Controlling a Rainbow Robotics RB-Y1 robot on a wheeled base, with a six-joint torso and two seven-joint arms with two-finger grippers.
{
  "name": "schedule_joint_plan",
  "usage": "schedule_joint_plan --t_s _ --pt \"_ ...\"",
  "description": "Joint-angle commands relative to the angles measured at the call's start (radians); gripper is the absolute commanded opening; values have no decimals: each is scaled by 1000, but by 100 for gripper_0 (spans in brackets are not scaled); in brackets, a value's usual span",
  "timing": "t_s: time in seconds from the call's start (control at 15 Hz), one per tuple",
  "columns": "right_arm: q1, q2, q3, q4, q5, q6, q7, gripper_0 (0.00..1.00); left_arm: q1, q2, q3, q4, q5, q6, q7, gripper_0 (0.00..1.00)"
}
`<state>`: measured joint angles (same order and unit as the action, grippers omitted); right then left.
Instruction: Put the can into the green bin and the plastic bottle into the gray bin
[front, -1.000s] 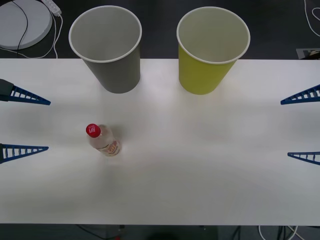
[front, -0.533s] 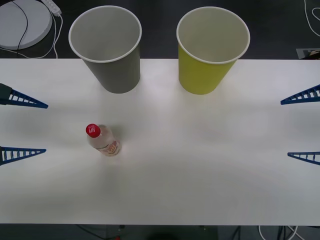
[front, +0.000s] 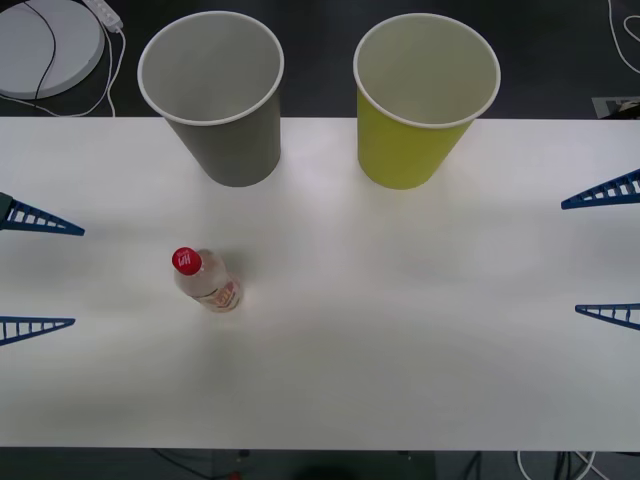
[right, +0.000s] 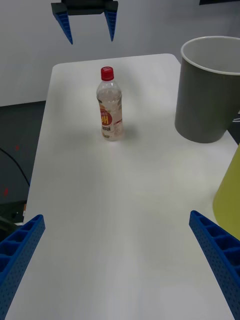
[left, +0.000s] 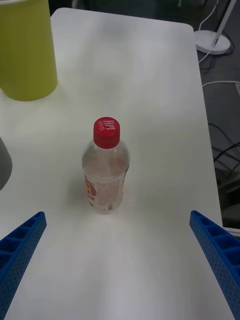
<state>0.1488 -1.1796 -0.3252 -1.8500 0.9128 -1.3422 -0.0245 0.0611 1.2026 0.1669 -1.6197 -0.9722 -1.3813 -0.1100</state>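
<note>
The plastic bottle (front: 205, 281) stands upright on the white table, red cap on top, in front of the gray bin (front: 212, 98). To the right of that bin stands the green bin (front: 424, 100); both are upright and hold nothing I can see. My left gripper (front: 28, 272) hangs open at the table's left edge, level with the bottle and apart from it. At the right edge my right gripper (front: 606, 252) is open too, far from everything. In the left wrist view the bottle (left: 105, 171) stands ahead, between the open fingers. The can is out of view.
The white table (front: 400, 350) has wide bare room between the bottle and the right edge. Behind its far left corner a round white base (front: 45, 45) with cables lies on the dark floor. More cables trail off the far right.
My left gripper has drawn back toward the left edge and shifted a little toward the table's front. Bottle, bins and right gripper have not moved.
</note>
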Motion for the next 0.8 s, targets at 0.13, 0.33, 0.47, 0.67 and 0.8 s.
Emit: schedule_joint_plan --t_s 0.13,0.33,0.47,0.67,0.8 --pt "0 0 0 0 0 0 0 100 0 -8 -64 109 75 -10 -138 100" --pt "0 0 0 0 0 0 0 100 -1 -58 -70 178 81 -10 -178 100" --pt "0 0 0 0 0 0 0 100 -1 -94 -70 195 63 -9 -192 100" --pt "0 0 0 0 0 0 0 100 -1 -136 -70 199 18 21 -209 100" --pt "0 0 0 0 0 0 0 100 -3 -169 -70 193 -6 30 -221 100"
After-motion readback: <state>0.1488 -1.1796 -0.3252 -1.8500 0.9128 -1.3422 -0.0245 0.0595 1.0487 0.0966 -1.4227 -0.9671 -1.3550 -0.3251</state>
